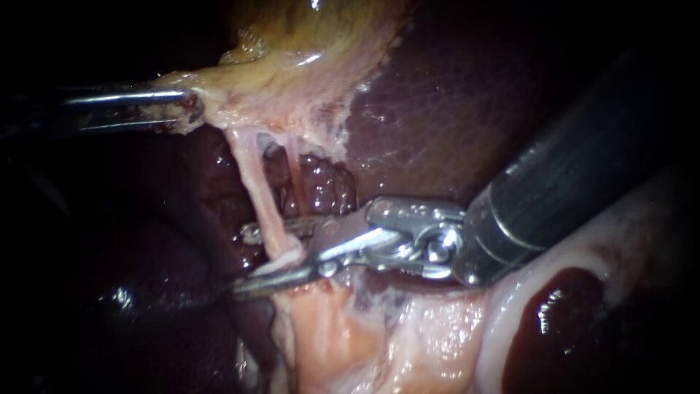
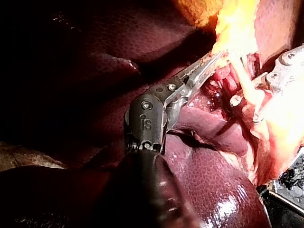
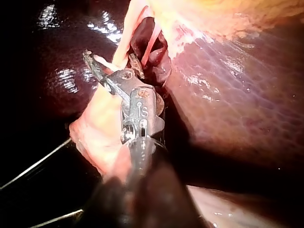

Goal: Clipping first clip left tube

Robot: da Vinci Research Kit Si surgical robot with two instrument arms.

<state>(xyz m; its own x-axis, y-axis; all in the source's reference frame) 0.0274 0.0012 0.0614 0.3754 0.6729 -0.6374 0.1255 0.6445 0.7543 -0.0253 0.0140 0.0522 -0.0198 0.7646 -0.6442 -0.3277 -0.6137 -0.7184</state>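
Observation:
Two pale tubes run down from the gallbladder (image 1: 306, 58): the left tube (image 1: 257, 186) and a thinner right tube (image 1: 293, 171). My right instrument (image 1: 244, 261) comes in from the right. Its long jaws stand open astride the left tube's lower end, one jaw behind it and one in front below it. In the right wrist view the left tube (image 3: 123, 45) passes between those jaws (image 3: 111, 59). My left instrument (image 1: 188, 109) is shut on the gallbladder's pale edge and holds it out to the left; the left wrist view shows the same grip (image 2: 213, 59).
Dark liver (image 1: 452, 95) lies behind and to the right of the tubes. Pale fatty tissue (image 1: 343, 335) spreads below the jaws, with a glossy dark red patch (image 1: 554, 321) at the lower right. Thin wires (image 3: 33, 166) show beside the right instrument's shaft.

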